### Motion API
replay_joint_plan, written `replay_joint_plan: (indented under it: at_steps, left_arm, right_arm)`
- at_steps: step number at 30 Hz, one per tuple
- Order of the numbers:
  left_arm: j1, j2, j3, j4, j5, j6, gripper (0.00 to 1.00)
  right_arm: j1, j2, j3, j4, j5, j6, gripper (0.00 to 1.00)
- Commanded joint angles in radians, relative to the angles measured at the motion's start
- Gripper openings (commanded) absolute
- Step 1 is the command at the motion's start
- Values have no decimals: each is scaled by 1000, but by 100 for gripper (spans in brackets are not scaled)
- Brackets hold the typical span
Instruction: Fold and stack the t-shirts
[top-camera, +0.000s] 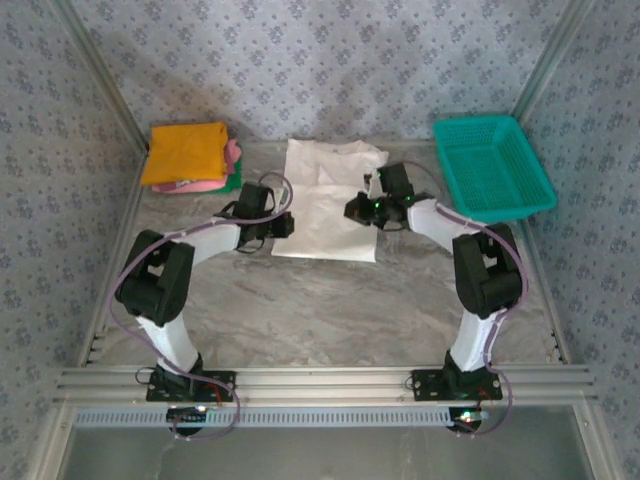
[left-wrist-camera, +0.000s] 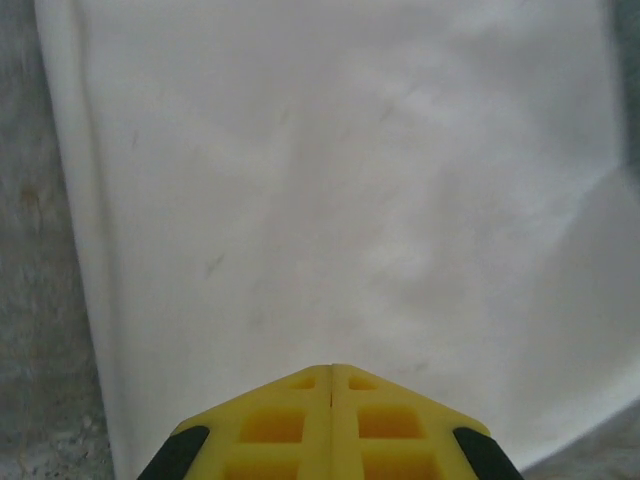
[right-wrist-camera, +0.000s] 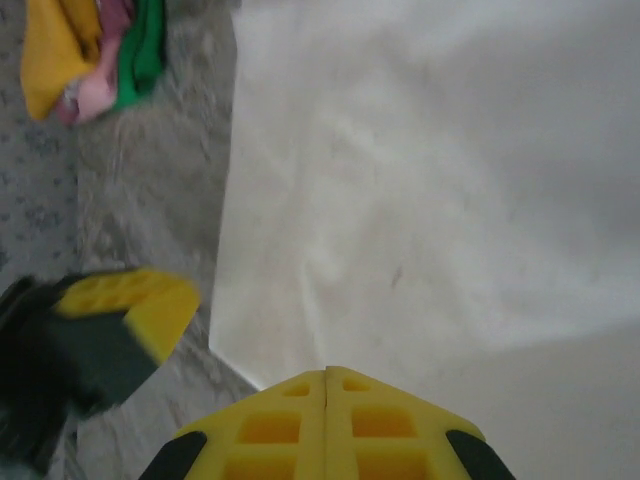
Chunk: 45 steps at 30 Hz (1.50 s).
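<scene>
T-shirt (top-camera: 325, 225), white, flat on the table (top-camera: 330, 310) beneath both jaws.
Both are shut and empty: left jaws at its left edge, right jaws over its right side; folded stack (top-camera: 185, 152) sits beyond the left jaws.

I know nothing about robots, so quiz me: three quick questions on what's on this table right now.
1. True or false: the white t-shirt lies between the folded stack and the teal basket.
2. Which colour tops the folded stack? A green, B orange, C pink.
3. Fill in: the left claw and right claw are both ____ above the white t-shirt.
Key: 1 true; 2 B; 3 shut.
</scene>
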<state>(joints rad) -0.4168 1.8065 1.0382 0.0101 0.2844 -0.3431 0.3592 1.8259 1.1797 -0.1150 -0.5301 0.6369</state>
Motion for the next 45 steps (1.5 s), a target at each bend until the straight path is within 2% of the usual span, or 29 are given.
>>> replay_joint_plan:
  at_steps: [1,4,10,15,20,25,28,30,31,33,34,36,41,45]
  left_arm:
    - [9,36,-28,73,21,-29,3]
    - [9,55,-76,100,15,-54,3]
    - [3,24,-208,119,8,-102,2]
    - [-59,-50,-324,97,-29,-165,1]
    - [-128,-197,-417,18,-150,-209,6]
    - [-119,-316,-363,-131,-230,-159,9]
    - [-114,-428,-348,-201,-230,-180,20]
    - [-93,-512,-377,-219,-195,-220,27]
    - [-72,-556,-403,-215,-160,-248,37]
    - [-35,-626,-463,-197,-75,-295,38]
    - [-22,-653,-492,-189,-37,-317,49]
    - [-12,-683,-535,-182,12,-341,62]
    - [2,-680,-601,-135,107,-397,70]
    - [4,-624,-609,-73,152,-418,70]
  right_arm:
    - [-14,57,-112,66,-46,48,0]
    - [-28,107,-170,138,-30,33,0]
    - [-31,146,-250,139,-26,0,0]
    - [-41,68,-354,127,5,0,0]
    - [-18,-18,-453,118,25,11,0]
    - [-9,-105,-378,-9,6,0,3]
    - [8,-236,-340,-146,60,-51,9]
    - [-3,-324,-349,-216,99,-48,23]
    - [-21,-363,-364,-234,101,-43,27]
    - [-72,-414,-406,-244,75,-39,33]
    - [-102,-424,-426,-247,51,-41,36]
    - [-141,-420,-446,-263,19,-58,37]
    - [-170,-368,-450,-249,-38,-79,43]
    - [-173,-337,-454,-201,-61,-63,46]
